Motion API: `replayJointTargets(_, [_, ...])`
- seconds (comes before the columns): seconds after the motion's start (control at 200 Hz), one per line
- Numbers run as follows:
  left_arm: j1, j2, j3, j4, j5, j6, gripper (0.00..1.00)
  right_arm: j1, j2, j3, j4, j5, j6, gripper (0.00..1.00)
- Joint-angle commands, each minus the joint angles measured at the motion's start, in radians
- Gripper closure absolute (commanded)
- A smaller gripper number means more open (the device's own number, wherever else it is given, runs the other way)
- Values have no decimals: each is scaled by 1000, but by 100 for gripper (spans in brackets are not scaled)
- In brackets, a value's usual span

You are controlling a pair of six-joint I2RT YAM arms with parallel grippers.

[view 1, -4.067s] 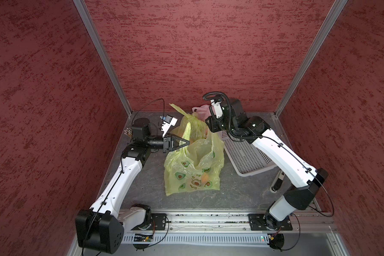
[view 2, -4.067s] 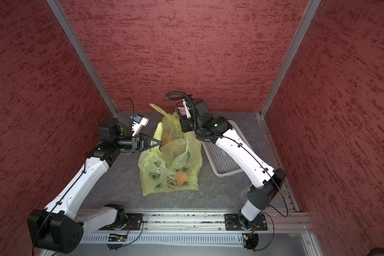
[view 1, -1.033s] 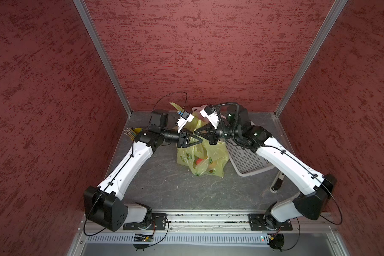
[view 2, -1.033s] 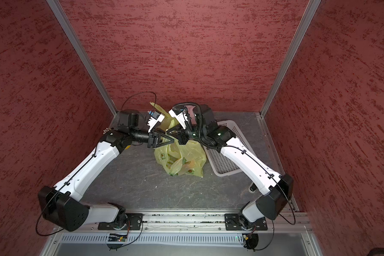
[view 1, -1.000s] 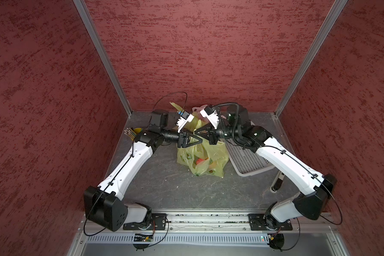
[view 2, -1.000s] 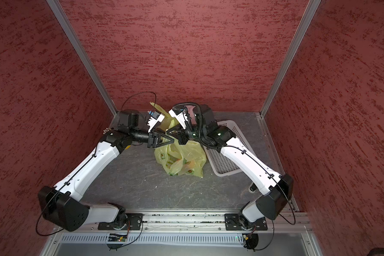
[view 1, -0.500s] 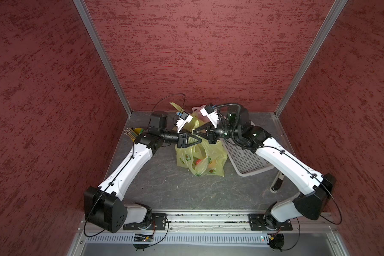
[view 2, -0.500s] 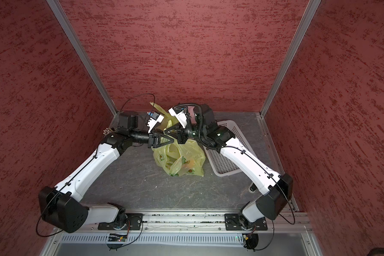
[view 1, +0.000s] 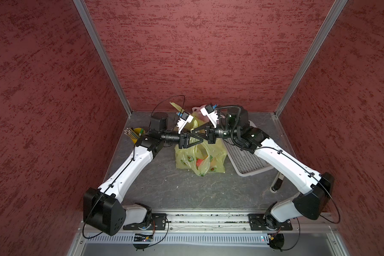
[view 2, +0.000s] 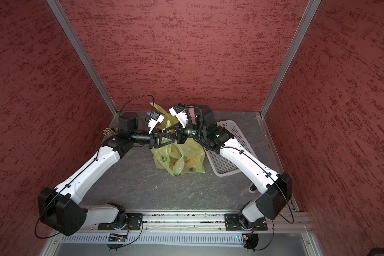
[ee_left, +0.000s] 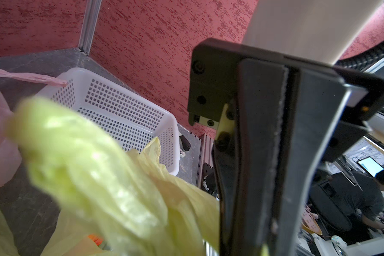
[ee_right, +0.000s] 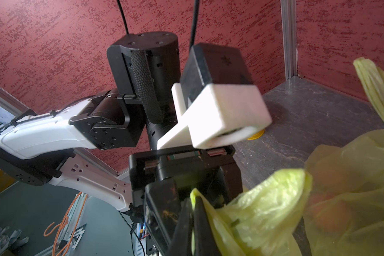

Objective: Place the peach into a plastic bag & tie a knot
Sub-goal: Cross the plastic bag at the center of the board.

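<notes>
— Where is the yellow-green plastic bag [view 1: 217,153]?
— It stands crumpled on the grey floor, toward the back. It is thin, half transparent, with avocado prints. Its top is gathered and lifted.
— And the round red-orange peach [view 1: 199,163]?
— Inside the bag, low, visible through the plastic.

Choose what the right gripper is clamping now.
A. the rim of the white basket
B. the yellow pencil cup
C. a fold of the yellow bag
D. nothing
C: in the right wrist view, the right gripper is shut on a strip of the yellow bag.
</notes>
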Motion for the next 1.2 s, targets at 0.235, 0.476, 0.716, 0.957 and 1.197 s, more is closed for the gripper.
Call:
replayJointTargets(0.235, [10, -19, -27, 152, 5, -90, 61, -1, -4, -30, 59, -23, 36, 100])
replayJointTargets(0.476, [1, -37, -53, 209, -80, -120, 75, -2, -6, -45, 66, -44, 52, 100])
replayJointTargets(0.716, [-4, -58, -75, 204, -124, -93, 100, -2, -11, -27, 19, -47, 43, 100])
replayJointTargets(0.957, [-4, -62, -81, 174, -112, -62, 100, -56, -93, 6, -6, 170, 115, 53])
replayJointTargets(1.197, [-6, -61, -67, 164, -45, -55, 100, -85, 2, 95, -56, 115, 208, 43])
